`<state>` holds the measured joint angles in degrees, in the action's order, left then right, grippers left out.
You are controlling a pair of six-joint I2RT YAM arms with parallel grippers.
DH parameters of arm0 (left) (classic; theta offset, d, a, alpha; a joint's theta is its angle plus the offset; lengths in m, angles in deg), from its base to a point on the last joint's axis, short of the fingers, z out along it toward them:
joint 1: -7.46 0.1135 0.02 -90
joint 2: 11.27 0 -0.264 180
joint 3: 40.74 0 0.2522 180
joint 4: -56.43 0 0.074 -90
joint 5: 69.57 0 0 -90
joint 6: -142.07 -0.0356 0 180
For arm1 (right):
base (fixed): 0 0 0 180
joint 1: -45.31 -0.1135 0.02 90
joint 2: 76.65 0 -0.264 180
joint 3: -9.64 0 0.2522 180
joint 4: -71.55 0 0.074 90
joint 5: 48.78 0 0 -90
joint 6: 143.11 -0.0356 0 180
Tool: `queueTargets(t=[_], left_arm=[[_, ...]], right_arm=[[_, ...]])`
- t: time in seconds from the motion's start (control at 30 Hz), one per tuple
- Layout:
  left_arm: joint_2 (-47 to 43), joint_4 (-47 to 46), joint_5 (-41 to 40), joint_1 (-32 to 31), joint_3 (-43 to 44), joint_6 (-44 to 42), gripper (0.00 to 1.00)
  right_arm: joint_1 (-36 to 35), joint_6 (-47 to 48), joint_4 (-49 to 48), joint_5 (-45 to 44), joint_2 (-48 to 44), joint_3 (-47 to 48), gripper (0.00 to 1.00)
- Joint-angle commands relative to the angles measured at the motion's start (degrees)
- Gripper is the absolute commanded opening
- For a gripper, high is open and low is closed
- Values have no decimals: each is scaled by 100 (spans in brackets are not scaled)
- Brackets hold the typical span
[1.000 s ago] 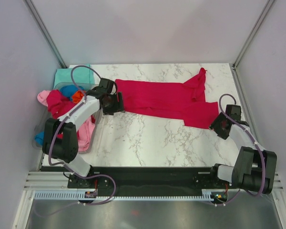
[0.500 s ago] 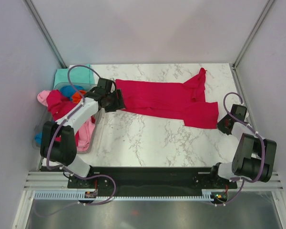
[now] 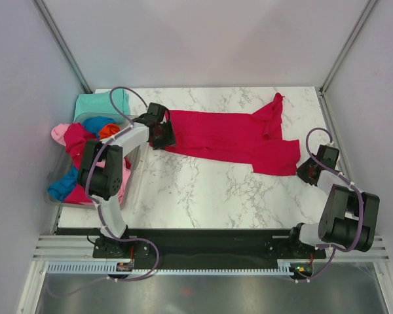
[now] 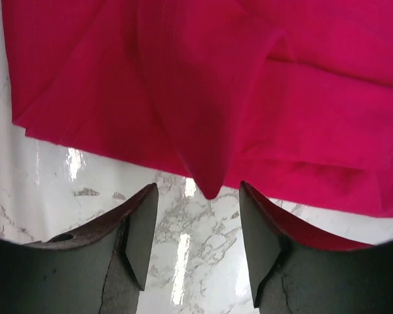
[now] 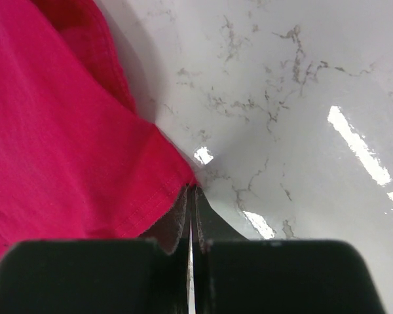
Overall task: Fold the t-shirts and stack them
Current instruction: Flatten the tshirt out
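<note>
A large crimson-red t-shirt lies spread across the middle of the marble table. My left gripper sits at its left edge. In the left wrist view that gripper is open, and a pointed fold of the red t-shirt hangs just ahead of the gap, touching neither finger. My right gripper is at the shirt's near right corner. In the right wrist view it is shut, with the hemmed corner pinched at its tips. Mint-teal, pink, blue and orange t-shirts lie piled at the left.
A clear plastic bin at the table's left edge holds the pile of shirts. The mint-teal one lies behind it. Metal frame posts and lilac walls close in the table. Bare marble lies between the shirt and the arm bases.
The right gripper has shut at the shirt's corner after shifting slightly back. The left gripper moved right and back to the shirt's left edge, its jaws narrowing.
</note>
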<state>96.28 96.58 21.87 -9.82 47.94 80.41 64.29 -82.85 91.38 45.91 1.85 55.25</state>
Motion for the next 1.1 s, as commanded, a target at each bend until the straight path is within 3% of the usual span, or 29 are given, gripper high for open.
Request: queueTargets(t=[0.0, 0.13, 0.23, 0.33, 0.37, 0.4, 0.53, 0.73, 0.83, 1.07], left_arm=[[222, -301, -319, -21, 418, 172, 59], [521, -310, -451, -12, 795, 76, 56], [706, -310, -495, -4, 1015, 6, 46], [785, -293, -398, 23, 1183, -73, 22], [742, -275, -320, 23, 1201, -83, 6], [689, -231, -302, 23, 1210, -100, 2], [48, 32, -170, 14, 1174, -170, 2], [-1339, 946, 340, -4, 1333, -328, 2], [-2245, 1393, 227, -4, 1438, -443, 2], [-4143, 1861, 279, -4, 1991, -768, 2]], right_arm=[[0, 47, -70, 330, 25, -127, 0], [0, 12, -158, 401, 87, -136, 0], [0, -6, -220, 436, 113, -136, 0], [0, -32, -264, 445, 130, -136, 0], [0, -41, -272, 445, 87, -145, 0], [0, -50, -255, 445, 52, -145, 0], [18, -137, 69, 498, -378, -31, 0], [123, -585, 1255, 902, -1828, 864, 0], [220, -604, 2090, 920, -2705, 1934, 0], [387, -472, 3804, 298, -3701, 4265, 0]])
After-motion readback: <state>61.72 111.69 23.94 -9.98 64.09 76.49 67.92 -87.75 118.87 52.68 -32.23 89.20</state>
